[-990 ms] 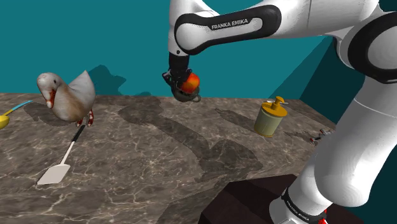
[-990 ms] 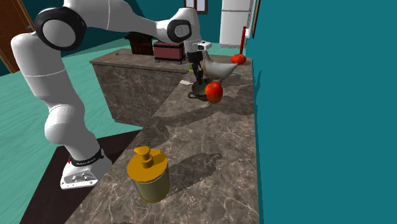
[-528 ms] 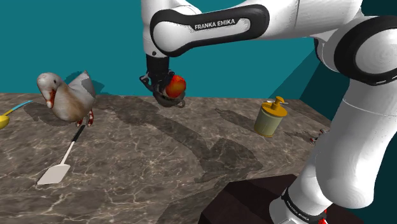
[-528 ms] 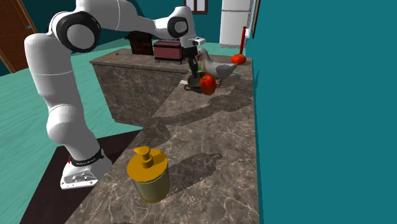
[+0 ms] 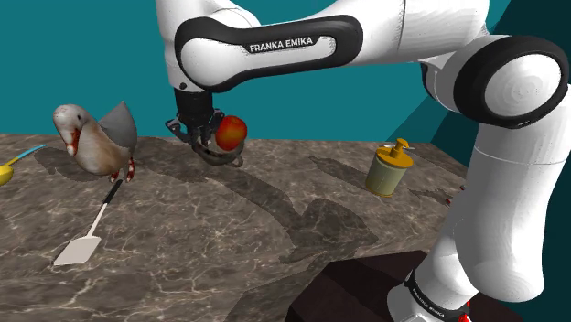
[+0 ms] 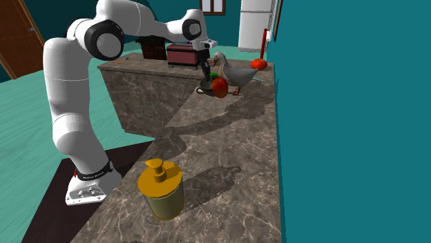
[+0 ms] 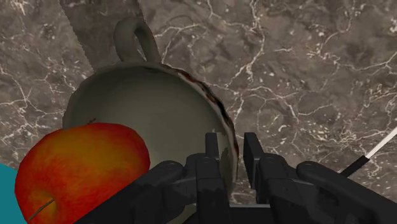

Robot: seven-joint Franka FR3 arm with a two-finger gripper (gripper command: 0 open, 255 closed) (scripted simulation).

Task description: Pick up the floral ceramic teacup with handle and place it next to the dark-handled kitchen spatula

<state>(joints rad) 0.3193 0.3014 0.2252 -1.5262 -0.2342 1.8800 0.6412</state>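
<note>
My gripper (image 5: 196, 134) is shut on the rim of the grey teacup (image 5: 222, 155), which hangs tilted above the marble counter. In the wrist view the fingers (image 7: 213, 167) pinch the cup's wall (image 7: 153, 105), with its handle (image 7: 133, 33) on the far side. A red apple (image 7: 81, 170) rests against the cup (image 6: 205, 88), also seen as a red ball (image 5: 231, 132). The spatula (image 5: 91, 228), with a dark handle and a white blade, lies on the counter toward the shoulder view's left, below the held cup's level. Its handle tip (image 7: 374, 151) shows beside the gripper (image 7: 232, 159).
A duck figure (image 5: 95, 137) stands just beyond the spatula's handle. A yellow-lidded jar (image 5: 389, 169) is on the counter's right part in the shoulder view. A yellow spoon (image 5: 7, 170) lies at the left edge. A teal wall runs along the counter's back.
The arm has carried the cup and apple toward the shoulder view's left, closer to the duck and spatula, and slightly lower. The grip has stayed shut.
</note>
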